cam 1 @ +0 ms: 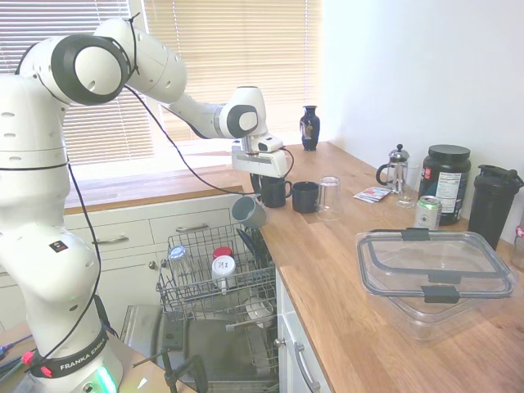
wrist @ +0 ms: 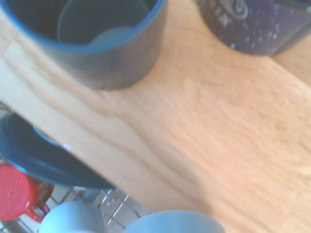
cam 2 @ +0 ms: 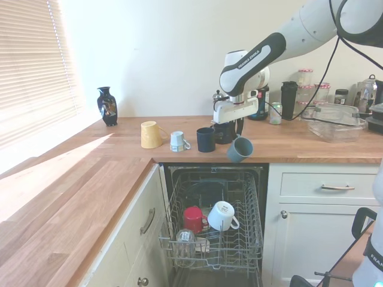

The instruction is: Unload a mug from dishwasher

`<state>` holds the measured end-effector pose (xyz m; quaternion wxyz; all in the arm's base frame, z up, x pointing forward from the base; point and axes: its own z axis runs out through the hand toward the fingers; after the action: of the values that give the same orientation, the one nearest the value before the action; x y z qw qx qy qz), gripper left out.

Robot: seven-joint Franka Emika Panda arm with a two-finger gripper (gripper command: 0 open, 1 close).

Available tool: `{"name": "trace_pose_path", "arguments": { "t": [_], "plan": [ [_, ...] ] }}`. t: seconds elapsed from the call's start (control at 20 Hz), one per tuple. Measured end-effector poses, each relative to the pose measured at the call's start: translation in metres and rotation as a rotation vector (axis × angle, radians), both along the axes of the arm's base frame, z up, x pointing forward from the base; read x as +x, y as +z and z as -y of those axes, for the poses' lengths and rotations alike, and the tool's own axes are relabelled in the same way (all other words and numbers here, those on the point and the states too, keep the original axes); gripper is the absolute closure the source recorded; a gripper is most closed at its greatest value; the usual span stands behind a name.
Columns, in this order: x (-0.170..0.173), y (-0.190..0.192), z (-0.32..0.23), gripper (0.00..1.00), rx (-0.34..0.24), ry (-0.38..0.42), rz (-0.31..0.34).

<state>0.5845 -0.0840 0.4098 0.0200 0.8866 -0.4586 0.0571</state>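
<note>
The grey-green mug (cam 1: pixel 249 212) (cam 2: pixel 240 149) hangs tilted in the air just off the counter's front edge, above the open dishwasher (cam 1: pixel 175 243) (cam 2: pixel 169 222). My gripper (cam 1: pixel 256 194) (cam 2: pixel 234 136) is directly above the mug and shut on it, near its handle side. A pale grey-blue rim (wrist: pixel 175 223) shows in the wrist view, in front of the wooden counter (wrist: pixel 204 136). The pulled-out wire rack below holds a red mug (cam 2: pixel 192 219) and a white mug (cam 2: pixel 220 215).
Two navy mugs (cam 1: pixel 275 192) (cam 1: pixel 305 196) stand on the counter just behind the gripper, beside a clear glass (cam 1: pixel 329 196). A yellow mug (cam 2: pixel 149 134) and a small pale cup (cam 2: pixel 177 142) lie further along. A lidded plastic container (cam 1: pixel 434 266) sits at the counter's near end.
</note>
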Motion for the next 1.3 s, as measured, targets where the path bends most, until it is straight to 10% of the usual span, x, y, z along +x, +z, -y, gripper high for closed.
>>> {"name": "trace_pose_path", "arguments": {
  "t": [1.3],
  "plan": [
    [0.044, -0.014, 0.059, 1.00, -0.030, -0.061, -0.015]
  ]
}}
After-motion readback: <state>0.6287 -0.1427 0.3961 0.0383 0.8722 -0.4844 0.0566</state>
